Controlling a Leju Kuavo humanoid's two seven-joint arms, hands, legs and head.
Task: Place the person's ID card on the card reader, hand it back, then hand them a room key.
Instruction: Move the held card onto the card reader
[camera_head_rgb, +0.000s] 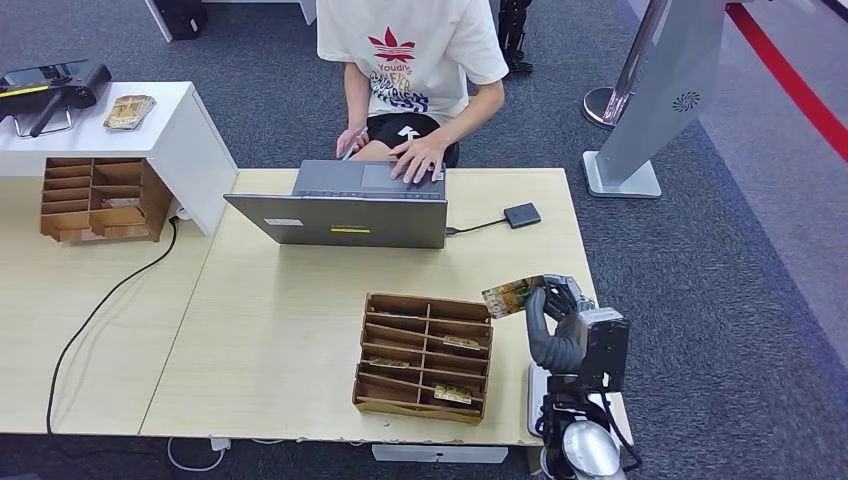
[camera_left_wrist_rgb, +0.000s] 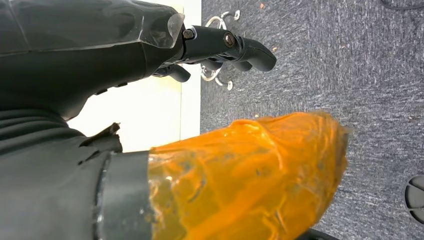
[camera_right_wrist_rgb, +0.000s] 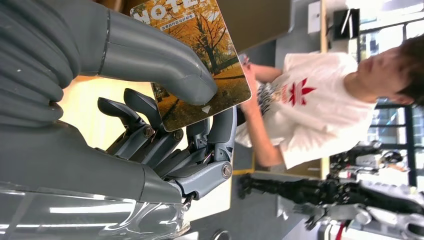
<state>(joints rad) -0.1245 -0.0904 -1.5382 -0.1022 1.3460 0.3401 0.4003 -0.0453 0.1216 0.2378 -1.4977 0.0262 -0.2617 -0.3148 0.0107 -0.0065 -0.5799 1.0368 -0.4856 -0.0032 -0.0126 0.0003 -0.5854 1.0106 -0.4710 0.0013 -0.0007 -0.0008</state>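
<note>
The right hand (camera_head_rgb: 560, 325) is raised over the right front part of the light wooden surface (camera_head_rgb: 280, 340), pinching a room key card (camera_head_rgb: 513, 295) between its thick grey thumb and darker fingers (camera_right_wrist_rgb: 200, 140); the card, printed with an autumn tree scene and the letters "HOTE" at its edge, sticks out from the hand to the left and sits in the air just above and to the right of the wooden compartment tray (camera_head_rgb: 425, 357). That tray lies on the surface in front of the robot, with a few cards lying in its slots. Across the surface the person in a white T-shirt sits behind an open grey laptop (camera_head_rgb: 345, 205), one hand on its keyboard. A small black card reader (camera_head_rgb: 522, 215) lies on the surface just right of the laptop, joined to it by a thin cable. A second wooden organiser (camera_head_rgb: 100, 200) stands at the far left beside a white cabinet (camera_head_rgb: 190, 140). The left hand (camera_left_wrist_rgb: 220, 50) hangs over grey carpet beside the surface's edge, its dark fingers open and holding nothing.
</note>
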